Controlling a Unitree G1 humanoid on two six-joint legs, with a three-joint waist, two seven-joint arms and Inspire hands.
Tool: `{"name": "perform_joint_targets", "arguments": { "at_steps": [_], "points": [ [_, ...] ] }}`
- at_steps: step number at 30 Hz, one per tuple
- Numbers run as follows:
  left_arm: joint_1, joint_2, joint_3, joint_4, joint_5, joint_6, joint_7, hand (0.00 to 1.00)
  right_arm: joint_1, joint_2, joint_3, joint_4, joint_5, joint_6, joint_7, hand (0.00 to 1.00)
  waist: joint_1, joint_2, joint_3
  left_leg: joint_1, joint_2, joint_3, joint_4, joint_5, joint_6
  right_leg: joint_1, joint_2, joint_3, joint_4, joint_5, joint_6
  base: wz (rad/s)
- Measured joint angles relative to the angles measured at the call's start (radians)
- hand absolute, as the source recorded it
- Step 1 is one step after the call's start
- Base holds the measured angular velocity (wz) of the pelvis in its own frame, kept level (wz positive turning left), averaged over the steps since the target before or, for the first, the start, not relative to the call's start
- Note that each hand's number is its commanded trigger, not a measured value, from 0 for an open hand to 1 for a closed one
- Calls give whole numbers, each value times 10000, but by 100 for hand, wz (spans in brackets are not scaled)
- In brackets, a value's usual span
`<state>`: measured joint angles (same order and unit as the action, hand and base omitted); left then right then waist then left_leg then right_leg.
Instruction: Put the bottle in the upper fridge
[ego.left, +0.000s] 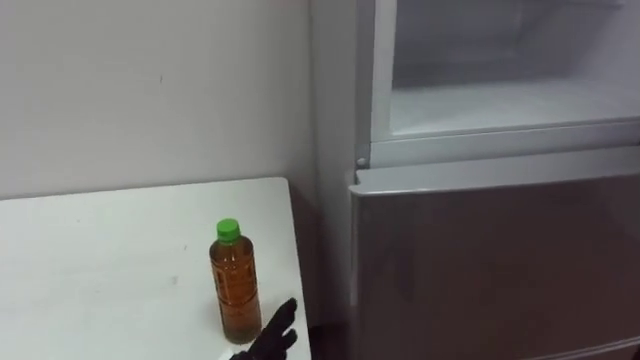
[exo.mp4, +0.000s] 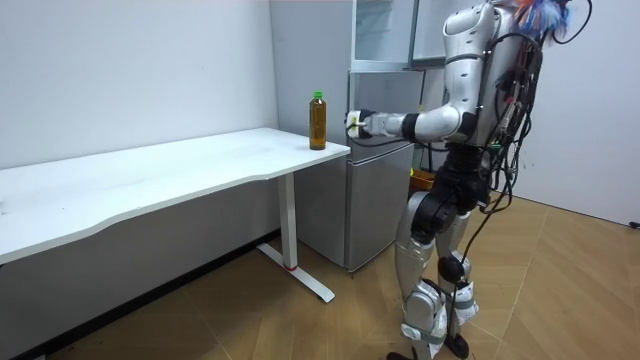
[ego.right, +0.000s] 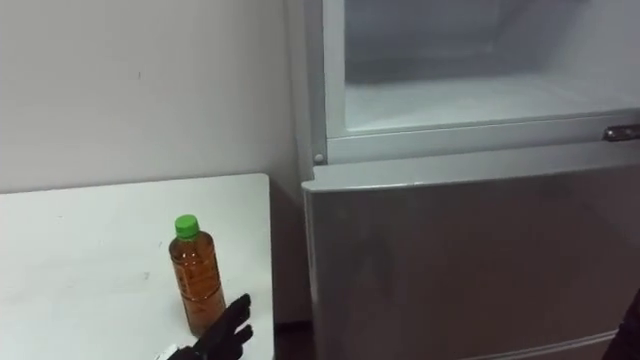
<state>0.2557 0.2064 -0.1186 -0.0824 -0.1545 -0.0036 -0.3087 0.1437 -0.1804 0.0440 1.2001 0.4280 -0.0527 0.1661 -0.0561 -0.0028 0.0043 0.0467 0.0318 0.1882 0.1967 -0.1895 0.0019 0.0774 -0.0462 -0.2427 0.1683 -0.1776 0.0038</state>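
Note:
A clear bottle (ego.left: 236, 285) of brown drink with a green cap stands upright near the right front corner of the white table (ego.left: 100, 250). My left hand (ego.left: 272, 335) reaches in from below, just right of the bottle's base, fingers straight and open, a small gap from it. In the room view the bottle (exo.mp4: 318, 120) stands at the table's end and the left hand (exo.mp4: 360, 123) is stretched toward it. Right of the table, the fridge's upper compartment (ego.left: 500, 100) stands open with a bare white shelf inside.
The fridge's lower door (ego.left: 500, 260) is closed and stands close against the table's right edge. A light wall runs behind the table. I stand in front of the fridge (exo.mp4: 375, 180) on a wooden floor, at the table's end.

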Motion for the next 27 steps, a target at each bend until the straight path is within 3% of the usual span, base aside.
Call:
{"name": "perform_joint_targets", "arguments": {
  "at_steps": [5,10,12,15,20,27],
  "points": [
    [598,2,-31,1446,1117,-76,440,0,45,-20,-66,-30,-50,-5,-3,0,89,2,-1,14,-59,-134,-24,-1,2,55,-47,-123,14,-43,41,9],
    [652,-82,-4,3491,2336,-521,1054,0,-21,-22,-90,-34,-462,-119,100,0,117,-13,-13,4,-87,-228,-91,1,7,81,-68,-230,7,-61,52,4],
    [626,-126,-11,4576,2672,-856,1261,0,-43,-53,-55,-44,-669,-175,244,0,149,-14,-31,2,-92,-287,-46,0,6,105,-83,-353,1,-67,43,9],
    [627,-202,-9,5478,3270,-936,1540,0,-70,-91,12,-40,-932,-257,288,0,287,-9,-28,-37,-89,-296,11,-2,3,92,-83,-365,0,-84,37,1],
    [650,-231,177,6762,3344,-1361,2024,0,-37,-90,13,-61,-1033,-405,297,0,395,5,-33,-21,-91,-299,-27,-7,-4,102,-89,-401,4,-107,48,1],
    [530,-640,753,8572,2865,-1587,2755,0,-13,-61,63,-297,-1183,-429,307,0,401,-11,-64,-30,-147,-443,-40,-8,0,141,-171,-627,16,-168,67,6]
  ]
}}
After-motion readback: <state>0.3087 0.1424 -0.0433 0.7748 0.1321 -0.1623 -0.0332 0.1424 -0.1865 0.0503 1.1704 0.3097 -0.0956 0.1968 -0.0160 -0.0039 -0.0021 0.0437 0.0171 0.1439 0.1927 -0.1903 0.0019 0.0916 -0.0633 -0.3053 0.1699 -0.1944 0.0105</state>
